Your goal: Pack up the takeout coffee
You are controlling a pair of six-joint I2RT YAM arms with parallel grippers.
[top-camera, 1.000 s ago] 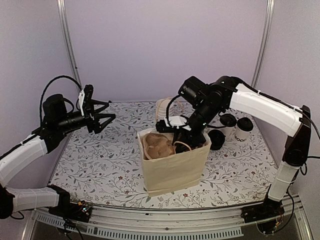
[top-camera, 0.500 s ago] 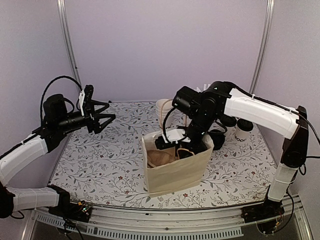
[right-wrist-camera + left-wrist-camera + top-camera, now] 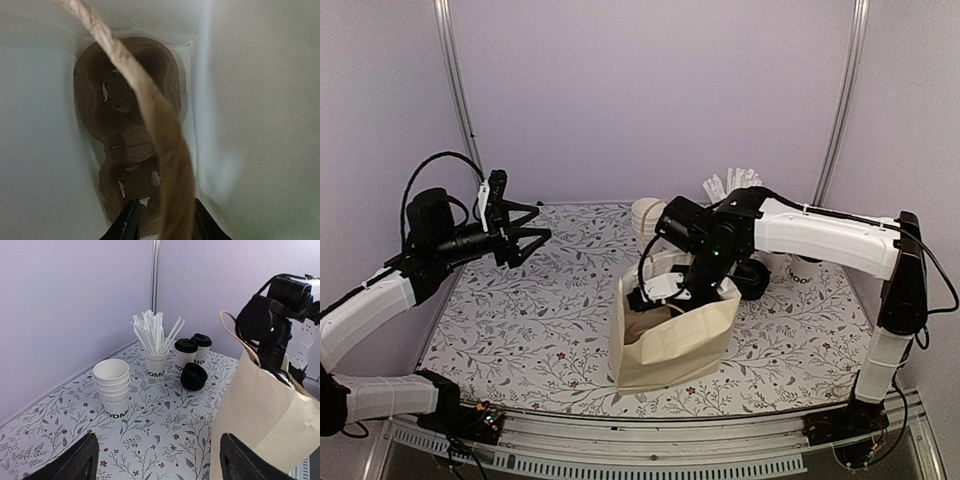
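Note:
Two takeout coffee cups, white with black lids, (image 3: 186, 354) (image 3: 202, 347) stand at the back right of the table; one shows in the top view (image 3: 807, 268). The cream paper bag (image 3: 670, 340) stands mid-table, leaning. My right gripper (image 3: 665, 290) reaches down into its mouth. In the right wrist view the gripper (image 3: 162, 220) is partly open, with a brown handle loop (image 3: 150, 125) running between the fingers. A brown cardboard cup carrier (image 3: 127, 135) lies on the bag's bottom. My left gripper (image 3: 525, 240) is open and empty, held in the air at the left.
A stack of black lids (image 3: 193, 376) lies in front of the coffee cups. A white cup of straws (image 3: 156, 365) stands beside them. A stack of empty white cups (image 3: 114, 392) stands further left. The bag (image 3: 260, 410) fills the right of the left wrist view.
My right arm has lowered into the bag. The bag has leaned, and its mouth has narrowed so the carrier no longer shows from above. The left arm has not moved.

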